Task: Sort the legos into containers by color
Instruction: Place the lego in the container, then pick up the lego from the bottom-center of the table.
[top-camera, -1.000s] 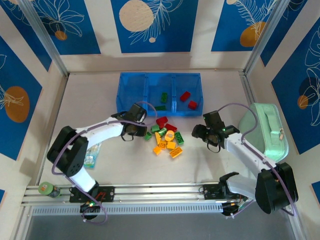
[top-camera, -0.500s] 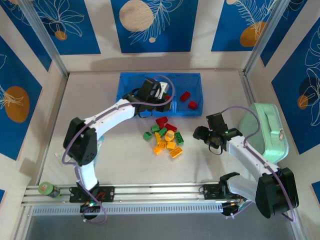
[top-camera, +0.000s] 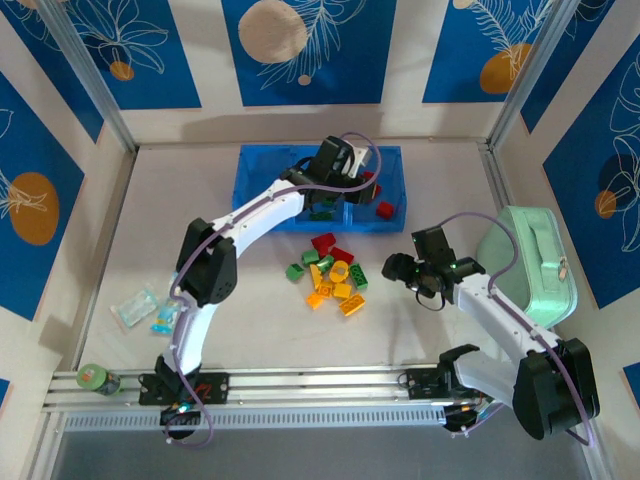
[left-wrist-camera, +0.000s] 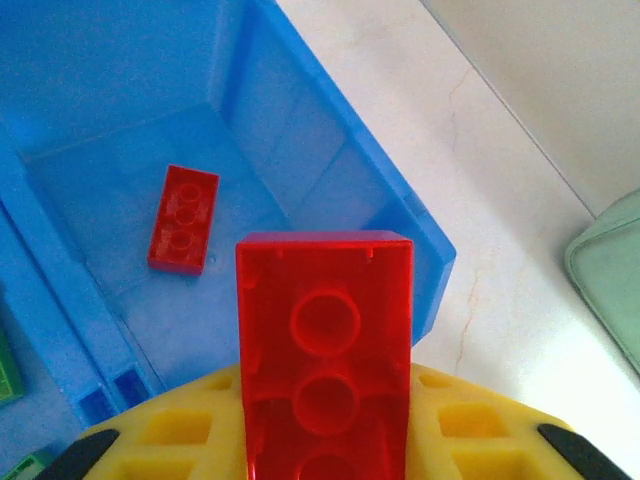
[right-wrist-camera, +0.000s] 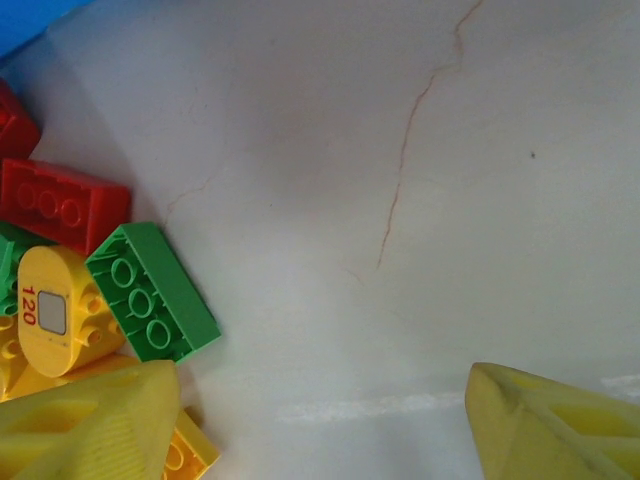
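Swinging away from the pile over the last second, the left gripper now hangs above the bins, near the divider between the middle and right compartments. Its jaws are clamped on a red brick, held over the right compartment, where a loose red brick lies flat on the floor. From above, a green brick shows in the middle compartment. The right gripper has barely shifted: it hovers over the table just right of the pile, jaws apart with nothing between them. Past its yellow fingers, the wrist view catches the pile's edge: a green piece, an oval yellow piece marked 120 and a red piece, all touching. The pile lies in front of the bins, between the two arms. A mint pouch sits by the right wall.
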